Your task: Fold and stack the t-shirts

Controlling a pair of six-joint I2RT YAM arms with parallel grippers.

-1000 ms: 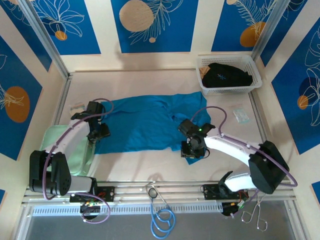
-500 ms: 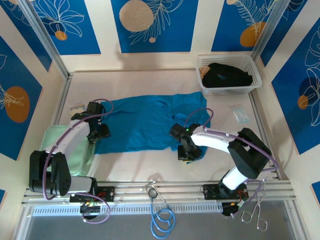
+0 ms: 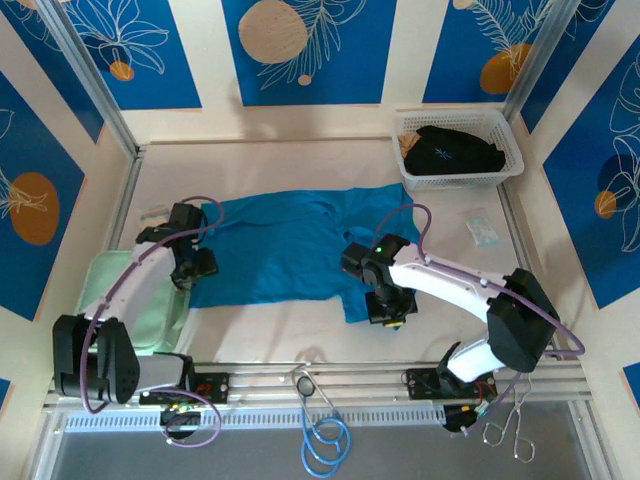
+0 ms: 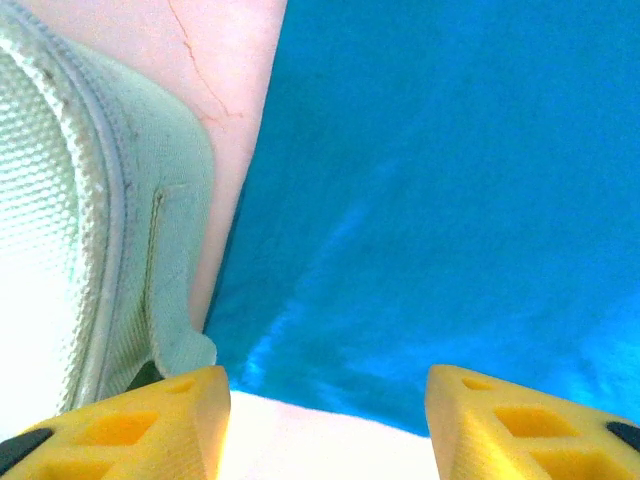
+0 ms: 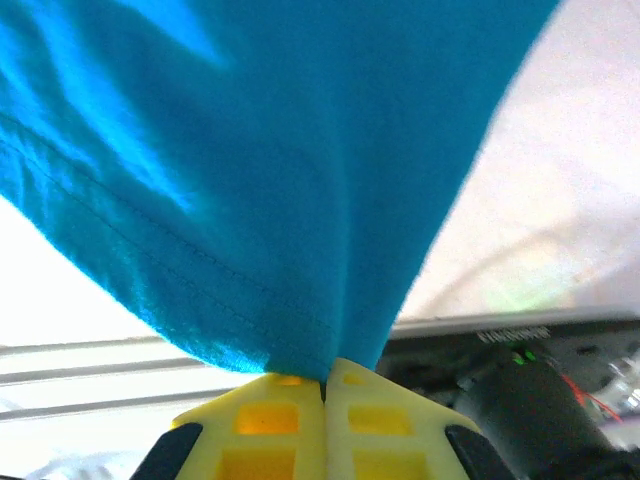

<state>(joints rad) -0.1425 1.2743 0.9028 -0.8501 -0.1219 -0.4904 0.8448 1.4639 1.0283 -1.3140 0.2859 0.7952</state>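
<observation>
Teal-blue t-shirt (image 3: 285, 250): spread flat mid-table between the two arms. Its near right corner is drawn toward the near edge.
Long axis: runs left to right across the table, with the right end a little farther back. Which end carries the collar I cannot tell.
Black t-shirt (image 3: 452, 150): bunched in the white mesh basket (image 3: 512, 152) at the far right corner, pale mark facing up, well apart from the teal one.
Right gripper (image 3: 388, 306): at the shirt's near right corner. In the right wrist view its yellow fingers (image 5: 270, 415) are pressed together on the hemmed edge of the teal cloth (image 5: 250, 150), which rises away from them in a taut fold.
Left gripper (image 3: 195, 266): over the shirt's left edge. In the left wrist view its yellow fingertips (image 4: 150, 420) are spread wide with nothing between them, and teal cloth (image 4: 450, 200) and bare table lie below.
Pale green tray (image 3: 140, 300): under the left arm, just beside the shirt's near left corner. In the left wrist view its corner (image 4: 180, 330) reaches the cloth edge, touching or nearly so.
Clear packet (image 3: 481, 228): on the table (image 3: 280, 165) right of the shirt, apart from it.
Near rail: a blue cable coil (image 3: 322, 442) and metal forceps (image 3: 510, 436) lie in front of the arm bases, off the work surface.
In the way: the right arm's forearm and purple cable cross over the shirt's right end.
</observation>
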